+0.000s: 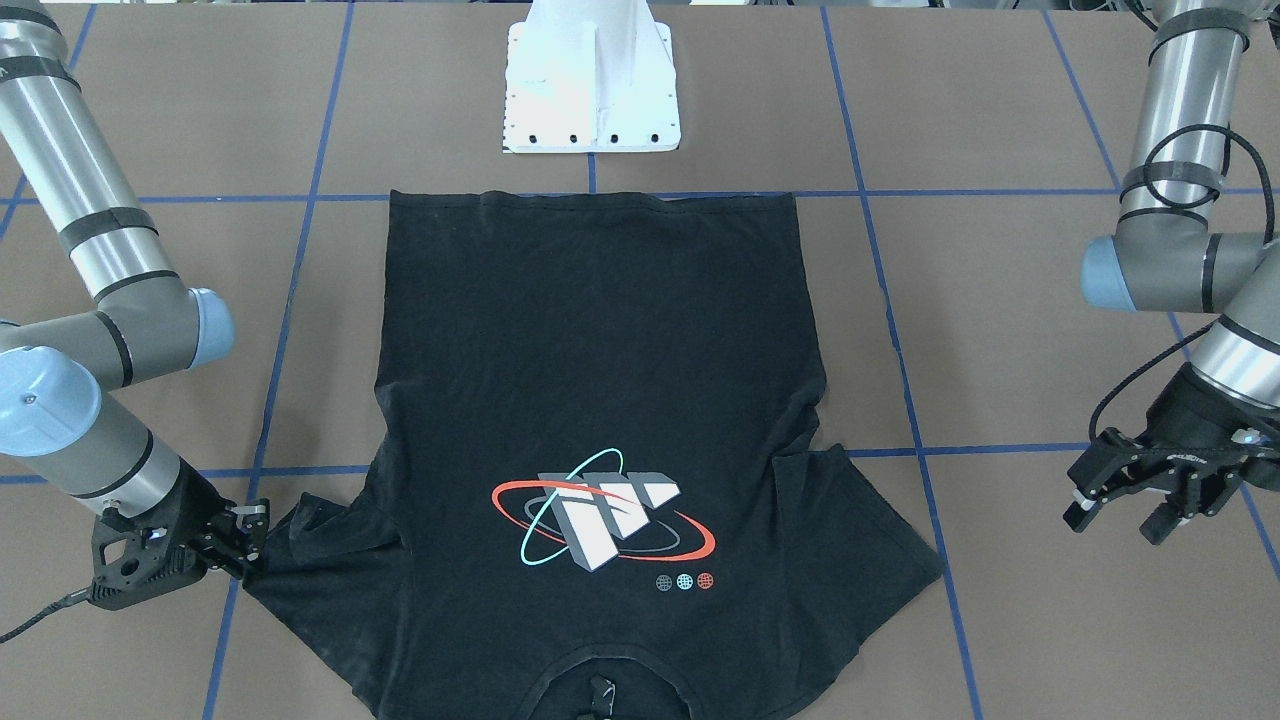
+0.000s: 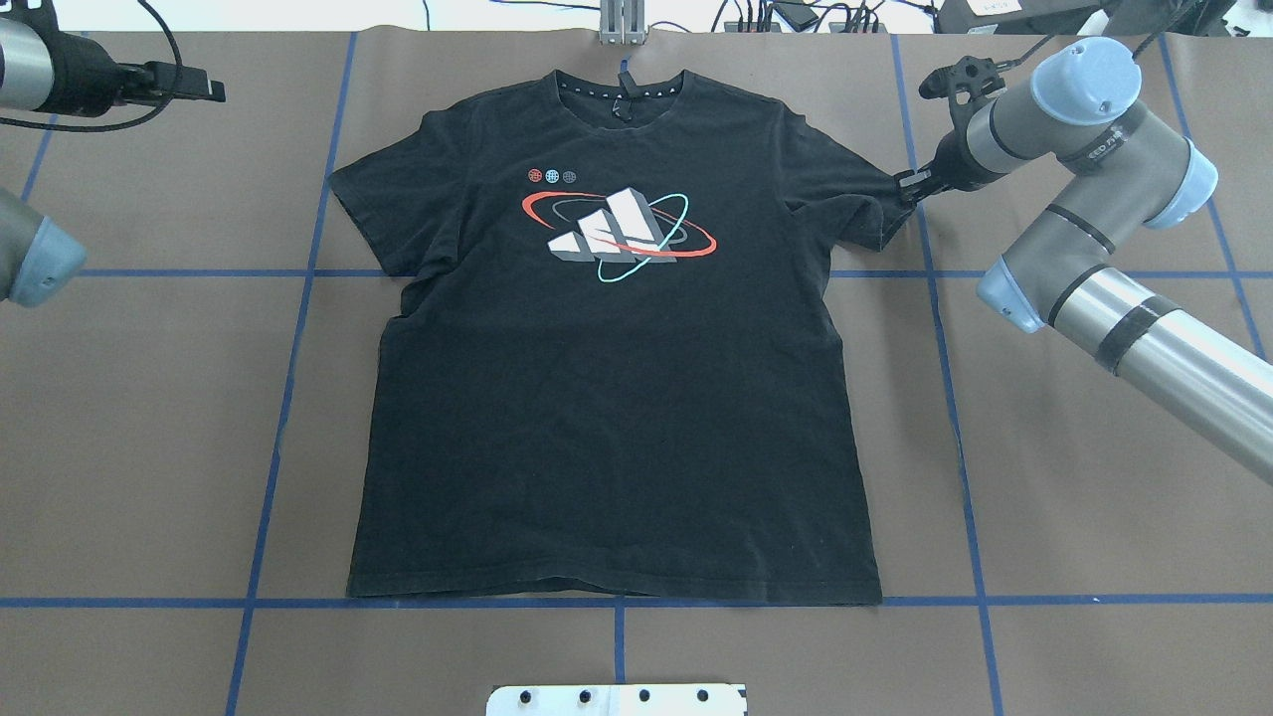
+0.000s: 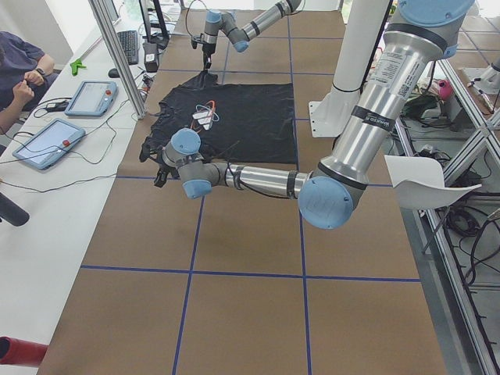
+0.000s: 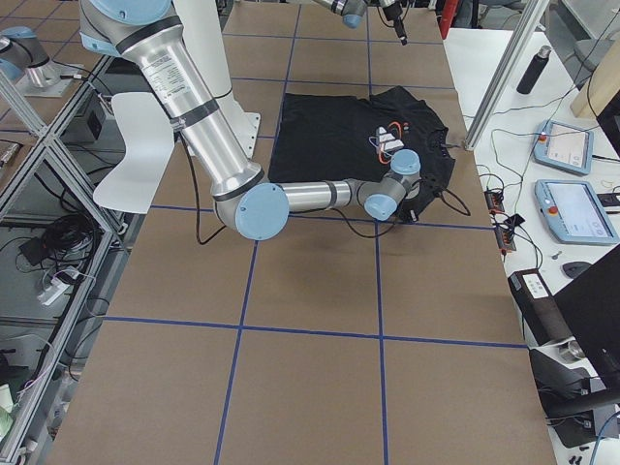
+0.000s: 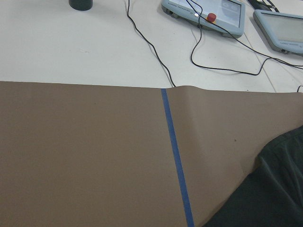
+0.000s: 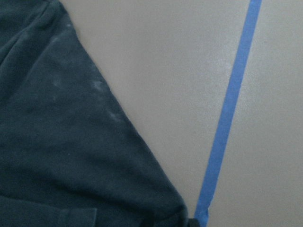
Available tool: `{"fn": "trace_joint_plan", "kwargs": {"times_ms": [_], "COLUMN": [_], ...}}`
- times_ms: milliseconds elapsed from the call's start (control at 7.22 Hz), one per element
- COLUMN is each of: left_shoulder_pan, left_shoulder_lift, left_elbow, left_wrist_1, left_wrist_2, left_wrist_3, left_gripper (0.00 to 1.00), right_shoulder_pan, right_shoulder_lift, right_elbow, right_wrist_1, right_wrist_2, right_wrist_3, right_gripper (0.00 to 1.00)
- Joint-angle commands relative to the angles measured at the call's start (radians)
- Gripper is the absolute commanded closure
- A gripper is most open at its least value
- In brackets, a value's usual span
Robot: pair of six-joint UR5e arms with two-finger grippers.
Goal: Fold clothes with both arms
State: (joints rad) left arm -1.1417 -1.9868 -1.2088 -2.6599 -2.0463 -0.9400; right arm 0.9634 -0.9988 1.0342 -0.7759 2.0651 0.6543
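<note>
t-shirt: black t-shirt (image 2: 617, 418) lies flat on the brown worktop (image 2: 1044, 497), between the two arms, logo side up
logo: white blocks with red and teal rings (image 2: 617, 234) on the chest, three small dots beside it
collar: collar (image 2: 622, 85) points away from the robot, at the far edge of the worktop
hem: hem (image 2: 617, 595) runs along a blue tape line, near the white base (image 1: 590, 90)
right tool: right tool (image 1: 248, 540) is low at the tip of the sleeve on the robot's right, fingers part open, closing on the sleeve corner; cloth there is rumpled and pulled to a point
right wrist view: sleeve corner reaches the bottom edge just beside a strip of blue tape (image 6: 227, 118)
left tool: left tool (image 1: 1120, 515) hangs beside the other sleeve, well apart from the cloth, fingers spread, holding nothing
left sleeve: lies flat and spread on the worktop
left wrist view: brown paper, one tape line, shirt edge in the lower right corner, a white side table with control tablets (image 5: 203, 12) and cables behind
side: a person (image 3: 19, 70) sits at that side table
</note>
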Motion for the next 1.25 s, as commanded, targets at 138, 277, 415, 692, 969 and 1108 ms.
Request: {"fn": "trace_joint_plan", "kwargs": {"times_ms": [138,277,415,692,969,1108], "left_shoulder_pan": [-0.001,0.000,-0.001,-0.001,-0.003,-0.003], "left_shoulder_lift": [-0.004,-0.004,-0.004,-0.004,-0.003,-0.001], "left_elbow": [0.000,0.000,0.000,0.000,0.000,0.000], "left_wrist_1": [0.002,0.002,0.002,0.000,0.000,0.000], "left_wrist_2": [0.000,0.000,0.000,-0.002,-0.002,-0.002], "left_wrist_3": [-0.005,-0.005,-0.005,-0.005,-0.005,-0.003], "left_gripper": [0.01,0.01,0.01,0.01,0.01,0.01], "right_shoulder_pan": [0.015,0.035,0.072,0.089,0.034,-0.022], "right_shoulder_lift": [0.020,0.025,0.041,0.061,0.092,0.113], "right_elbow": [0.003,0.007,0.012,0.036,0.082,0.095], "right_wrist_1": [0.001,0.001,0.003,0.003,0.004,0.004], "right_wrist_2": [0.015,0.068,0.161,0.262,0.257,0.233], "right_wrist_3": [0.005,0.005,0.005,0.017,0.106,0.208], "right_gripper": [1.00,1.00,1.00,1.00,1.00,1.00]}}
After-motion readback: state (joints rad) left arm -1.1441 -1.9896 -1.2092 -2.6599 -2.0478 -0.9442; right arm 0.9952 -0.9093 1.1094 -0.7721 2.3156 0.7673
